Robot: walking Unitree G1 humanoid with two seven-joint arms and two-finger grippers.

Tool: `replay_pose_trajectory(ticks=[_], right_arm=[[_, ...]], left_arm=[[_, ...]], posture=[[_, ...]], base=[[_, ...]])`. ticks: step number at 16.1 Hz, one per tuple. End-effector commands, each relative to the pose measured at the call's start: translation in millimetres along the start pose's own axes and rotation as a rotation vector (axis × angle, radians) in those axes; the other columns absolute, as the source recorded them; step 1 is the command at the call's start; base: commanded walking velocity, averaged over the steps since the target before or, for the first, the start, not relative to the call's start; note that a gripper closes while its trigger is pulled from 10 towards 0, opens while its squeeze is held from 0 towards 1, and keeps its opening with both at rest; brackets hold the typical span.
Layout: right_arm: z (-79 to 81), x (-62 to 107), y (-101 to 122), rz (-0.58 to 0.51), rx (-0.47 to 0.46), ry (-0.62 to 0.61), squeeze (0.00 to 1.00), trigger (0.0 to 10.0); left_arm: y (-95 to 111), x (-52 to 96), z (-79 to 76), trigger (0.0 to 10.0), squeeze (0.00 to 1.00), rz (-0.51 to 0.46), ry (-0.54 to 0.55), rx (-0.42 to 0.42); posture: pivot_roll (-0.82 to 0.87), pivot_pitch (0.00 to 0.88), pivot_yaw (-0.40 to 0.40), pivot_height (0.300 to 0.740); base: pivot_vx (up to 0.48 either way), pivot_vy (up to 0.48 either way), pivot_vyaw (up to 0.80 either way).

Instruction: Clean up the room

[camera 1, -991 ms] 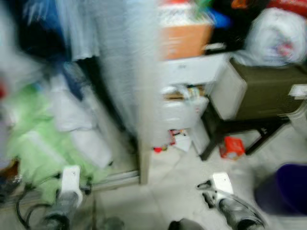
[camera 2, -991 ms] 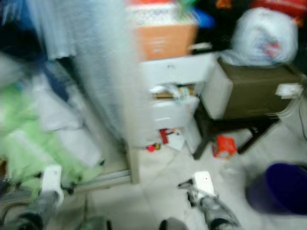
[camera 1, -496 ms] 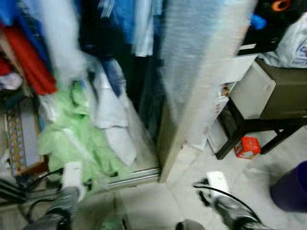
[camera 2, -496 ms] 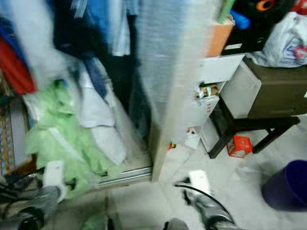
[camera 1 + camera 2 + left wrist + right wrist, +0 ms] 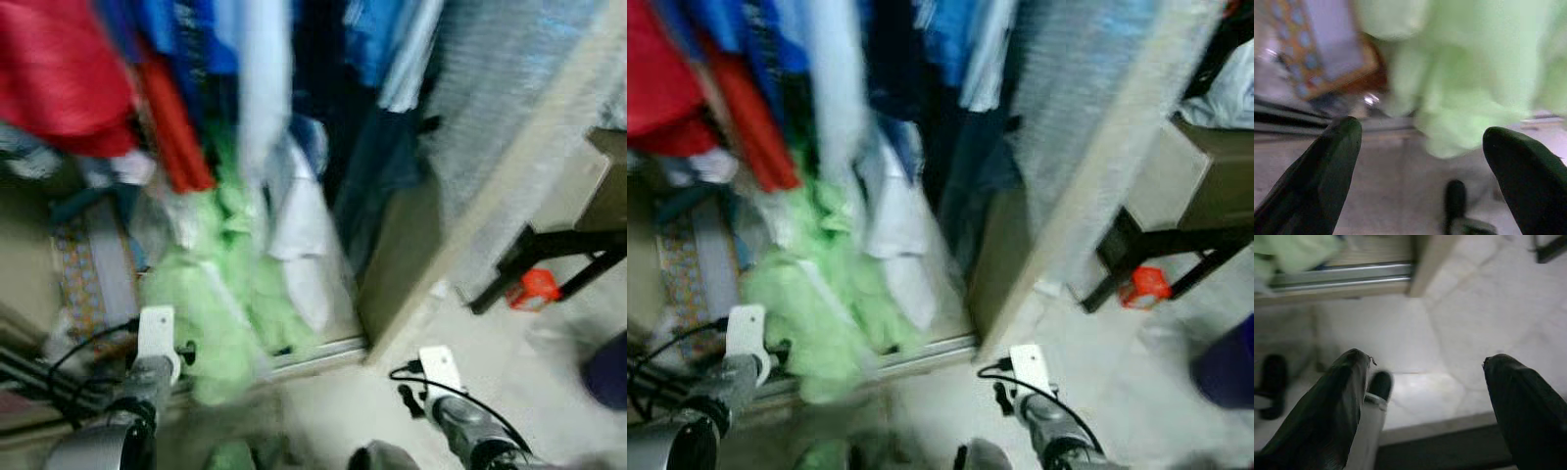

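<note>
Low, both tools (image 5: 1420,171) (image 5: 1425,401) spread, empty; green garment (image 5: 220,313) ahead.

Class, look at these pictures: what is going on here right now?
The robot faces an open wardrobe of hanging clothes, with a light green garment heaped at the bottom by the sliding track. Neither tool holds anything: the left tool is open, pointing at the green heap, and the right tool is open over bare floor.

Both end effectors (image 5: 1422,161) (image 5: 1425,396) low, fingers spread.
</note>
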State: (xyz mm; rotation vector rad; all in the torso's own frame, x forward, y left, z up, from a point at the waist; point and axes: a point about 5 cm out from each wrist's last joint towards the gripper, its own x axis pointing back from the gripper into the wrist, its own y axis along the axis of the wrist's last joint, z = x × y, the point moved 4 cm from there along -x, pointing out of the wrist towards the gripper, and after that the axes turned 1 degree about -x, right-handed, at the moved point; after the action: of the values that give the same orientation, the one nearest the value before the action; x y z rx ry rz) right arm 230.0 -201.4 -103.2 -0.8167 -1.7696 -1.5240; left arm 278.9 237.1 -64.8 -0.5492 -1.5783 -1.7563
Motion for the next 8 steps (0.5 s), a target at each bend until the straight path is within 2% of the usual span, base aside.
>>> replay_pose_trajectory(ticks=[1,7,8], right_arm=[[-10.4,1.4,-4.4,0.013,0.006,-0.025,0.00,10.0],[-9.9,1.3,-2.7,0.007,0.026,-0.017,0.00,10.0],[-9.9,1.3,-2.2,0.005,0.030,-0.014,0.00,10.0]], left_arm=[[-5.6,0.6,-3.2,10.0,0.00,0.011,-0.009,-0.002],[-10.1,1.1,2.6,10.0,0.00,0.021,0.021,0.000],[-10.0,1.1,2.6,10.0,0.00,0.022,0.021,-0.001]], posture=[[0.00,0.047,-0.016,0.740],[0.00,0.040,-0.017,0.740],[0.00,0.040,-0.017,0.740]], base=[[0.000,0.439,0.00],[0.000,0.000,0.00],[0.000,0.000,0.43]])
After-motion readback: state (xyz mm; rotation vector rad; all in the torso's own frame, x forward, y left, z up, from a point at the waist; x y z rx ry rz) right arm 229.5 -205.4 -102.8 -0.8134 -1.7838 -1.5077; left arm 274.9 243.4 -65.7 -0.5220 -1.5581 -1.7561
